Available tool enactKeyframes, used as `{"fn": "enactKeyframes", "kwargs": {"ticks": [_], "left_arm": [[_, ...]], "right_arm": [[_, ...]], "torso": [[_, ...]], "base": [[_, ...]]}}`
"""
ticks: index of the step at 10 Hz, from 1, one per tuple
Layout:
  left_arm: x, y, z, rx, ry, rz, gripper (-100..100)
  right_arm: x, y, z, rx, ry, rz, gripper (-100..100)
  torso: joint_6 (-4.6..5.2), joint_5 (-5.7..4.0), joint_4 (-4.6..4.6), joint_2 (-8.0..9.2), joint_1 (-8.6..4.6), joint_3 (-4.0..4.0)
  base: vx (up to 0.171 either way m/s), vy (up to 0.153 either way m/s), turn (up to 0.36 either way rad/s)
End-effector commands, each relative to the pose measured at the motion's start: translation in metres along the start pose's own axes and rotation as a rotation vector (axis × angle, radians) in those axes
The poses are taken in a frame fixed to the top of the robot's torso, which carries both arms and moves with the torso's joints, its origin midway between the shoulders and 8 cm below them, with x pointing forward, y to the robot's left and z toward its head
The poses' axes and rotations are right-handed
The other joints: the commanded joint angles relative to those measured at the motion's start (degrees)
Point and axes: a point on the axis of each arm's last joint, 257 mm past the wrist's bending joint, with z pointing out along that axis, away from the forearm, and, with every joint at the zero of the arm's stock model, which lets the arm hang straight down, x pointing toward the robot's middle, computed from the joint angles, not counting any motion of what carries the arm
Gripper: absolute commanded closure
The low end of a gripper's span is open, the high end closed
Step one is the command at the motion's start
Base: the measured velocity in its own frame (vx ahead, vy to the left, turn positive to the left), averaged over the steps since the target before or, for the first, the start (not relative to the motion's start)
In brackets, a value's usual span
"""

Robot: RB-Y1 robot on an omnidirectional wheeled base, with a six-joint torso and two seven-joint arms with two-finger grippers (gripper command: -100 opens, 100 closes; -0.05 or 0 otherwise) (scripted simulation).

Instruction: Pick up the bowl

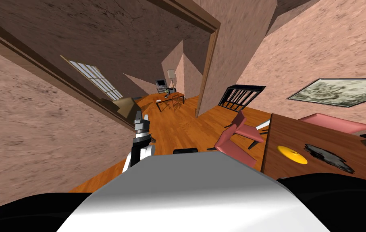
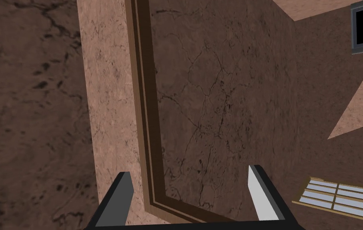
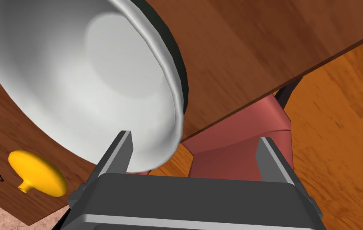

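Head view: the left gripper (image 1: 142,117) is up over the wooden floor, well apart from the brown table (image 1: 299,137), where a yellow disc (image 1: 292,154) lies. Left wrist view: its fingers (image 2: 260,191) stand spread, holding nothing. Right wrist view: the right gripper (image 3: 194,137) is wide open too. The white bowl (image 3: 80,80) sits on the table by its edge, rim close to one finger, with a pink chair (image 3: 236,147) below.

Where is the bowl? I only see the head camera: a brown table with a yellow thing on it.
Observer: On that brown table, close to its edge: a white bowl, right in front of the right gripper.
Visitor: Is it grabbed?
Observer: No. That gripper is open, with the bowl's rim partly inside its gap.
Visitor: And the left gripper?
Observer: Open too, holding nothing.
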Motion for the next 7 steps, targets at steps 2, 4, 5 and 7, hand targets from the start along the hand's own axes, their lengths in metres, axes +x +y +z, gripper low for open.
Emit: {"fn": "enactKeyframes", "kwargs": {"ticks": [2, 4, 5, 7], "left_arm": [[0.0000, 0.0000, 0.0000, 0.000, 0.000, 0.000, 0], [-0.0001, 0.0001, -0.0001, 0.000, 0.000, 0.000, 0], [-0.0001, 0.0001, -0.0001, 0.000, 0.000, 0.000, 0], [-0.0001, 0.0001, -0.0001, 0.000, 0.000, 0.000, 0]], "right_arm": [[0.0040, -0.0008, 0.0014, 0.006, 0.007, 0.024, -100], [0.0044, -0.0011, 0.0015, 0.007, 0.008, 0.028, 100], [0.0036, -0.0044, 0.0006, 0.014, 0.007, 0.028, 100], [0.0037, -0.0036, 0.0008, 0.013, 0.007, 0.029, 100]], "torso": [[-0.01, 0.01, 0.00, 0.01, 0.05, 0.01], [0.04, 0.00, -0.08, -0.41, 0.01, -0.23], [-0.01, -0.17, -0.09, -0.51, -0.01, -0.28], [-0.02, -0.16, -0.12, -0.57, -0.08, -0.32]], "base": [[-0.110, 0.008, 0.168], [-0.010, -0.004, -0.011], [0.000, 0.000, 0.000], [0.000, 0.000, 0.000]]}}
